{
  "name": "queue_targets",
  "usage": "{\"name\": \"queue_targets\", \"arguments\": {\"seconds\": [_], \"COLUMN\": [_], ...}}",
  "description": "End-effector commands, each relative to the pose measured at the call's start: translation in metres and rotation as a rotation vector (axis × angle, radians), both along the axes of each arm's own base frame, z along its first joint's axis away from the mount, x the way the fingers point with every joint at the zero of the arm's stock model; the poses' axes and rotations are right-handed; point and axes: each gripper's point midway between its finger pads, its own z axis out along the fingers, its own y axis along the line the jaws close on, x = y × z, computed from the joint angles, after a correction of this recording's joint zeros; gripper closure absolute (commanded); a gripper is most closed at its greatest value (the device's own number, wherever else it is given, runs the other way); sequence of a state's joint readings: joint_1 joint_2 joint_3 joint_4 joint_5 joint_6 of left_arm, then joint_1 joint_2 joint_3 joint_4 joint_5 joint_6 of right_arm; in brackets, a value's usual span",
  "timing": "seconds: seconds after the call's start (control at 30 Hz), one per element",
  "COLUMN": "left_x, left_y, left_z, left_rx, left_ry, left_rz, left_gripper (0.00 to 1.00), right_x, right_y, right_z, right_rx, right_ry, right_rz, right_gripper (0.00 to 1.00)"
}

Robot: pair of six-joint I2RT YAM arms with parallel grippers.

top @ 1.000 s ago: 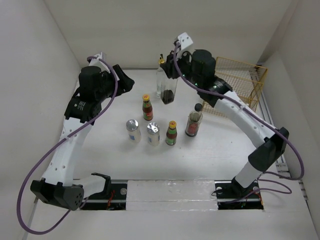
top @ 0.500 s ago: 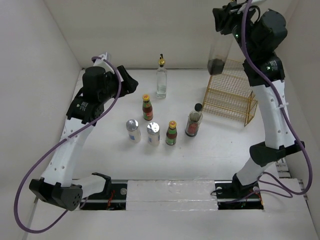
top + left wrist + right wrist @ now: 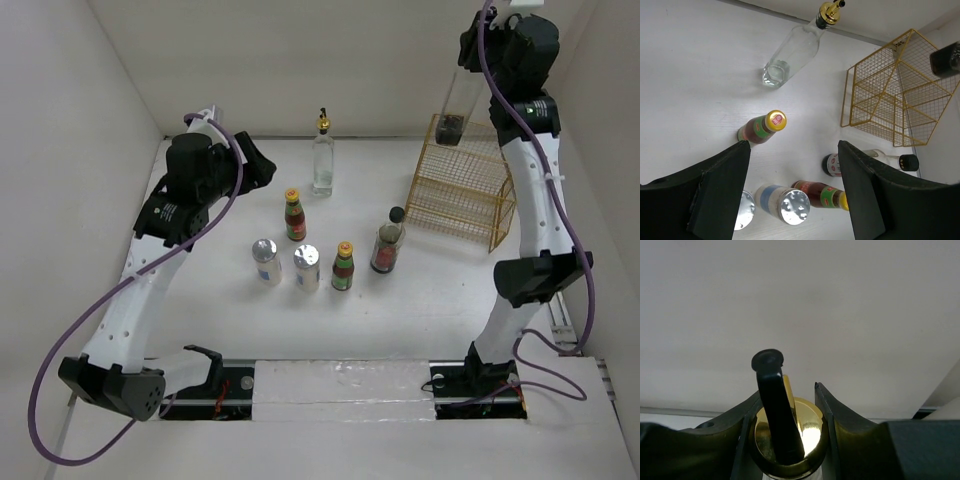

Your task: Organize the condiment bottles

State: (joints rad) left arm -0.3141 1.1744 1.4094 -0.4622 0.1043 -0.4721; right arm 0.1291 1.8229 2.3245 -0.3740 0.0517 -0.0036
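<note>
My right gripper (image 3: 480, 50) is shut on the gold pourer (image 3: 790, 437) of a clear glass bottle with dark liquid (image 3: 455, 110), holding it upright over the top shelf of the yellow wire basket (image 3: 465, 185). The other clear glass bottle (image 3: 322, 160) stands at the back centre. Two yellow-capped sauce bottles (image 3: 294, 214) (image 3: 343, 265), two silver-topped shakers (image 3: 266, 261) (image 3: 306, 267) and the black-knobbed jar (image 3: 387, 246) stand mid-table. My left gripper (image 3: 792, 195) is open and empty, hovering above the shakers (image 3: 785, 205) and sauce bottles (image 3: 762, 127).
White walls enclose the table on the left, back and right. The wire basket stands at the back right, close to the right wall. The arm bases sit on a rail at the near edge.
My right arm has carried the dark-liquid bottle from the back centre up and right, then lowered it toward the basket's top. The left arm has barely moved.
</note>
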Motion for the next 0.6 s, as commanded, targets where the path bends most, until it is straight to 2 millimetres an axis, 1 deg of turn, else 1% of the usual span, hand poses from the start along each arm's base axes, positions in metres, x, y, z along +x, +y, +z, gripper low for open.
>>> {"name": "queue_targets", "arguments": {"seconds": [0.0, 0.03, 0.07, 0.1, 0.13, 0.17, 0.2, 0.23, 0.27, 0.33, 0.37, 0.4, 0.43, 0.57], "left_x": [0.002, 0.002, 0.002, 0.004, 0.004, 0.004, 0.004, 0.006, 0.007, 0.009, 0.011, 0.011, 0.011, 0.016], "left_y": [-0.001, -0.001, -0.001, -0.002, -0.002, -0.002, -0.002, -0.004, -0.005, -0.006, -0.006, -0.006, -0.006, -0.009], "left_z": [0.022, 0.022, 0.022, 0.018, 0.018, 0.018, 0.018, 0.019, 0.021, 0.018, 0.015, 0.015, 0.015, 0.007], "left_rx": [-0.009, -0.009, -0.009, -0.005, -0.005, -0.005, -0.005, -0.008, -0.011, -0.008, -0.006, -0.006, -0.006, -0.002], "left_ry": [-0.059, -0.059, -0.059, -0.049, -0.049, -0.049, -0.049, -0.048, -0.057, -0.048, -0.040, -0.040, -0.040, -0.018], "left_rz": [-0.009, -0.009, -0.009, -0.009, -0.009, -0.009, -0.009, -0.017, -0.017, -0.017, -0.017, -0.017, -0.017, -0.026], "left_gripper": [0.33, 0.33, 0.33, 0.33, 0.33, 0.33, 0.33, 0.33, 0.33, 0.33, 0.33, 0.33, 0.33, 0.32], "right_x": [-0.009, -0.006, -0.001, -0.001, 0.006, 0.004, 0.010, 0.014, 0.014, 0.024, 0.024, 0.029, 0.029, 0.041], "right_y": [-0.020, -0.025, -0.024, -0.027, -0.031, -0.031, -0.036, -0.036, -0.042, -0.043, -0.048, -0.048, -0.048, -0.054], "right_z": [0.054, 0.054, 0.052, 0.052, 0.047, 0.054, 0.047, 0.044, 0.047, 0.040, 0.040, 0.034, 0.034, 0.018], "right_rx": [0.038, 0.037, 0.047, 0.050, 0.049, 0.051, 0.049, 0.048, 0.048, 0.050, 0.049, 0.048, 0.048, 0.046], "right_ry": [-0.183, -0.184, -0.187, -0.187, -0.184, -0.202, -0.189, -0.186, -0.197, -0.191, -0.191, -0.180, -0.180, -0.159], "right_rz": [-0.059, -0.070, -0.068, -0.083, -0.092, -0.092, -0.103, -0.103, -0.113, -0.122, -0.132, -0.132, -0.132, -0.152], "right_gripper": [1.00, 1.00, 1.00, 1.00, 1.00, 1.00, 1.00, 1.00, 1.00, 1.00, 1.00, 1.00, 1.00, 1.00]}}
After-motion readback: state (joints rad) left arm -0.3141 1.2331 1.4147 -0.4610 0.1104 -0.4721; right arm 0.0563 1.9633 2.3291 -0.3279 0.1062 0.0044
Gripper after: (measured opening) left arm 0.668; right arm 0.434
